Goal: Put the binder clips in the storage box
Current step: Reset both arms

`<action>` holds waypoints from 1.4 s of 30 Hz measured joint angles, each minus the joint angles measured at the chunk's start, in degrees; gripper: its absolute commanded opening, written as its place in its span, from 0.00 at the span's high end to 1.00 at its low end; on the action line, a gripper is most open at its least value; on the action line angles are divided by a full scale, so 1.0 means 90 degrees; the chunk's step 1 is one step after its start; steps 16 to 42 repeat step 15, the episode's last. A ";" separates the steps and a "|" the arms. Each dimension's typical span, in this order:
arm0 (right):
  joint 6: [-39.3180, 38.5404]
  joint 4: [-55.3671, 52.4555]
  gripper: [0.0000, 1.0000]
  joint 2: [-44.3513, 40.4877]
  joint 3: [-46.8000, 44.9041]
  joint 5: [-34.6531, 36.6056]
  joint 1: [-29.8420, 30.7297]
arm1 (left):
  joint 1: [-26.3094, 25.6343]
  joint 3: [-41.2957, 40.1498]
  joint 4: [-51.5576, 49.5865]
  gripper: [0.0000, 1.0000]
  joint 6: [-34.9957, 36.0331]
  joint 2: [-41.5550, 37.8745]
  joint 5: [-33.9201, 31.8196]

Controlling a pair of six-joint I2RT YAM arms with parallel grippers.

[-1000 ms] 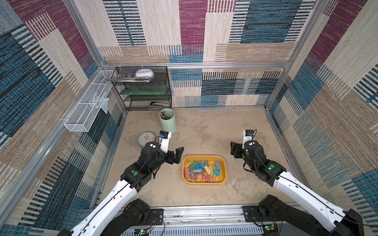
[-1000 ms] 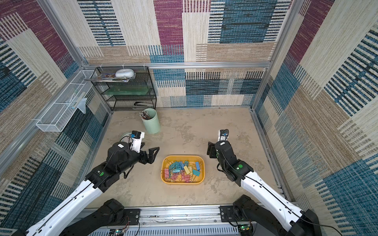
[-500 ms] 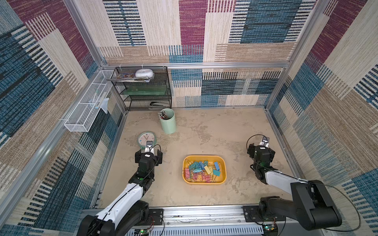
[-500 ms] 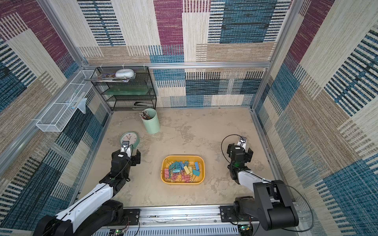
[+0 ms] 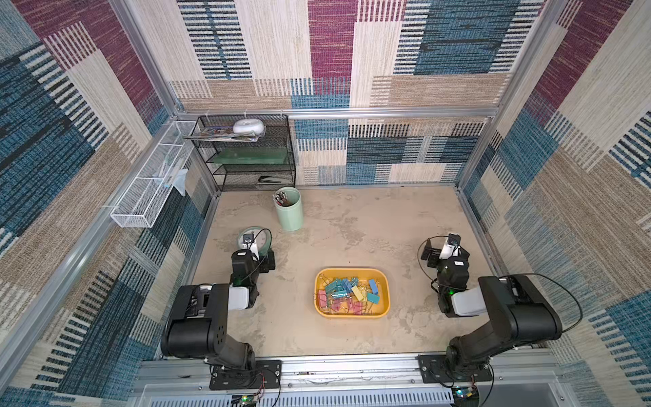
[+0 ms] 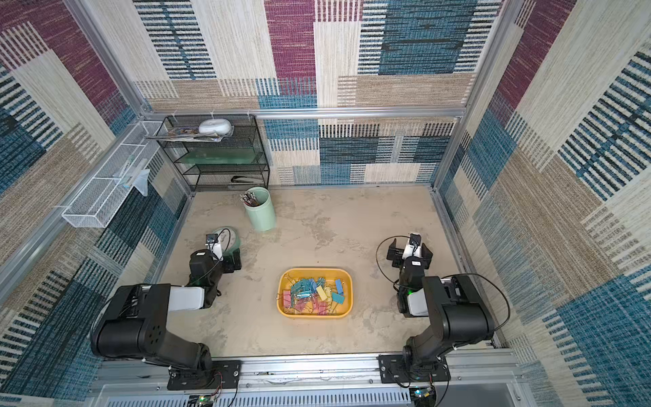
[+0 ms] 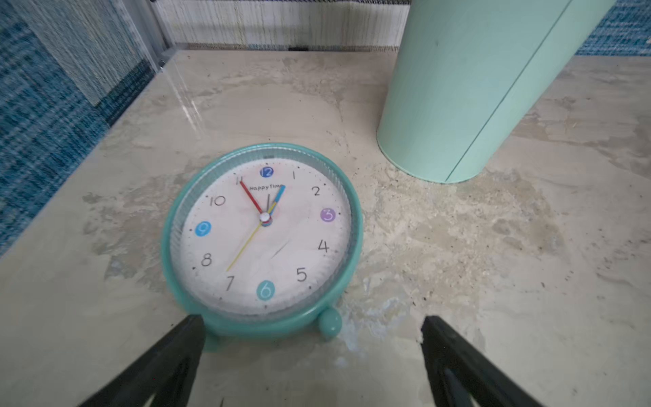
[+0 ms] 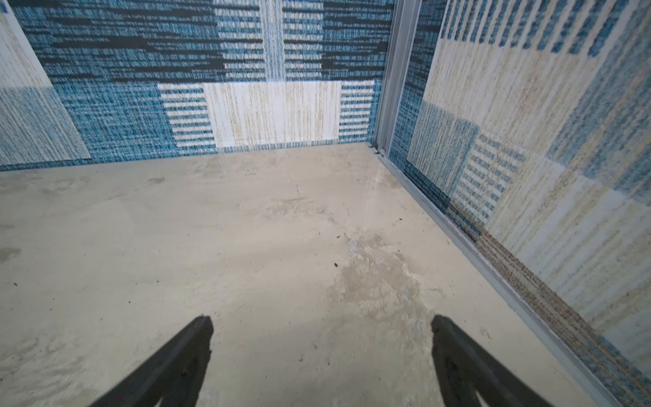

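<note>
The storage box [image 5: 352,314] [image 6: 314,314], a shallow yellow tray, sits on the floor between the two arms. A heap of binder clips [image 5: 348,290] [image 6: 311,296] in teal, pink, yellow and blue lies inside it. I see no clip outside the box. My left gripper [image 5: 259,259] [image 7: 312,319] is open and empty, low over the floor to the left of the box, its tips at the foot of a teal clock. My right gripper [image 5: 445,252] [image 8: 322,318] is open and empty over bare floor to the right of the box, facing the far right corner.
A teal alarm clock [image 7: 262,236] [image 5: 254,236] lies face up just ahead of the left gripper. A mint-green pen cup [image 5: 289,209] [image 7: 475,88] stands behind it. A black mesh shelf [image 5: 246,155] stands at the back left, and a white wire basket [image 5: 151,190] hangs on the left wall.
Both arms have drawn away from the box and folded back, the left towards the clock, the right towards the right wall. The right gripper's jaws have spread wider.
</note>
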 measured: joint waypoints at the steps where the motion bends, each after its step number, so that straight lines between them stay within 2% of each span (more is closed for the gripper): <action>1: 0.0000 0.0022 0.00 -0.0005 0.0000 -0.0022 -0.0002 | -0.0002 0.0039 0.0180 0.00 0.0000 0.0029 0.0066; 42: -0.0002 0.0100 0.00 -0.0005 0.0002 -0.0117 -0.0012 | -0.0012 0.0221 0.0136 0.00 -0.0002 0.0068 0.0131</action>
